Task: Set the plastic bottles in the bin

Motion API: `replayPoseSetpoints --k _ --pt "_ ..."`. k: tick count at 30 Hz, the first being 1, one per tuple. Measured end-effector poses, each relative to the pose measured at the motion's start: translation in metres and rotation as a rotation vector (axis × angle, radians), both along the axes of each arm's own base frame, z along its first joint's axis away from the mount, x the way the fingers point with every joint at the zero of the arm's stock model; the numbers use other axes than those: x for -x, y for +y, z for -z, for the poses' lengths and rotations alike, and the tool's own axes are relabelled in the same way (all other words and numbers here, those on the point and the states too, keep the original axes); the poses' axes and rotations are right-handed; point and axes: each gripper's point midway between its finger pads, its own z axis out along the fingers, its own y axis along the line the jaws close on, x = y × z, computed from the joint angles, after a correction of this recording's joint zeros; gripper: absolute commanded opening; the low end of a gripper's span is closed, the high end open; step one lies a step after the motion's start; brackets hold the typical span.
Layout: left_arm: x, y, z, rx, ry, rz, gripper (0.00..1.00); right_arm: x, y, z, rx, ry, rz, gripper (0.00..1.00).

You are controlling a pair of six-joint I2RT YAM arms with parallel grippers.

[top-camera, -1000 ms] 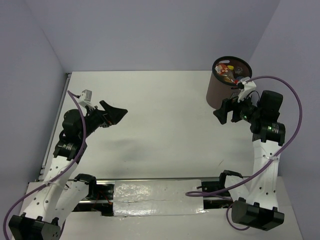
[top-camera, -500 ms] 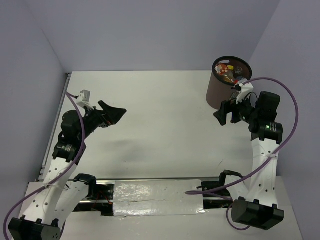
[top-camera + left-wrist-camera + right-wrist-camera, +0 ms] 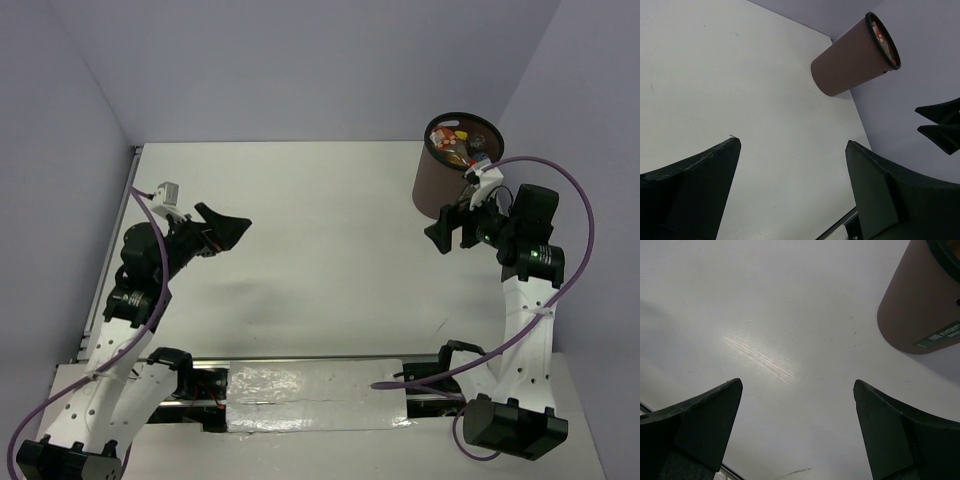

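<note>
The dark brown bin stands at the table's far right. Plastic bottles lie inside it, with red and yellow parts showing. The bin also shows in the left wrist view and in the right wrist view. My right gripper is open and empty, just in front of and below the bin. My left gripper is open and empty at the table's left, raised above the surface. No bottle lies on the table.
The white table is bounded by lilac walls at the back and sides. A foil-covered strip runs along the near edge between the arm bases. The right arm's fingers show in the left wrist view.
My right arm has stayed almost in place by the bin. My left arm has shifted only a little.
</note>
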Motion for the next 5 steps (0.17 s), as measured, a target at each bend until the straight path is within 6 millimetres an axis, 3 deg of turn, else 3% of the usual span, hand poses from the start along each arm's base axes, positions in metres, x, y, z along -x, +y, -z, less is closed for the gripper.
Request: replayPoseSetpoints --k 5 --pt "0.0009 0.0006 0.0012 -0.001 0.004 -0.003 0.99 -0.0005 -0.0003 -0.0004 0.003 -0.004 0.000 1.00"
